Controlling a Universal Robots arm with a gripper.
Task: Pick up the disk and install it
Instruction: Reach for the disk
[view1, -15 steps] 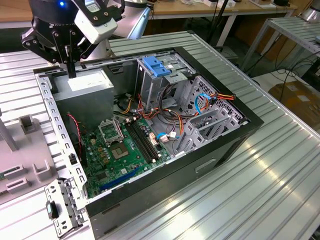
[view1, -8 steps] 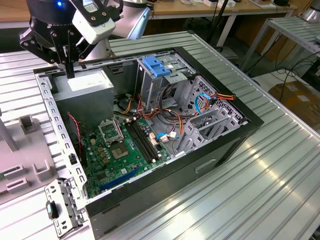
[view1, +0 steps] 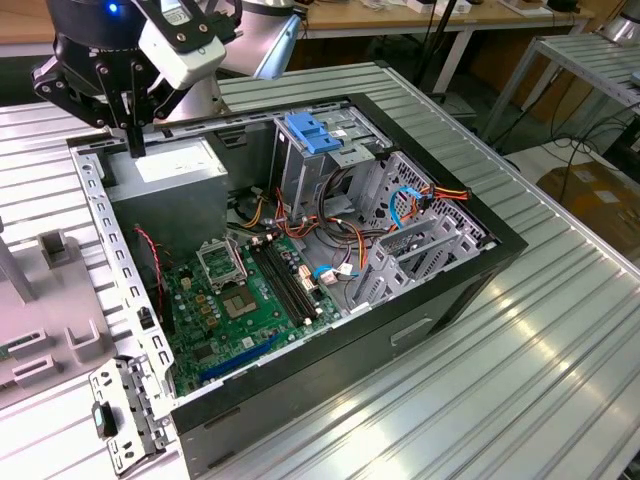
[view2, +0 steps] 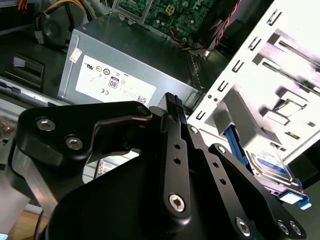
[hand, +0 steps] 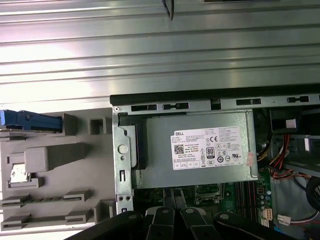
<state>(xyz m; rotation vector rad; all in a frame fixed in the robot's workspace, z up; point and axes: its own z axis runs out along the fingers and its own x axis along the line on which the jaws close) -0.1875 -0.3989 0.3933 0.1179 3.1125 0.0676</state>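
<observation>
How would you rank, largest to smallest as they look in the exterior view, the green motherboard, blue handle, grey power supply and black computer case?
1. black computer case
2. green motherboard
3. grey power supply, close to the motherboard and farther back, so unsure
4. blue handle

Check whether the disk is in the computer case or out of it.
Out: in the second wrist view the disk lies in a grey holder beside the computer case, outside its metal edge.

The disk (view2: 270, 167) shows silvery metal, the power supply (hand: 195, 150) matt grey metal.
</observation>
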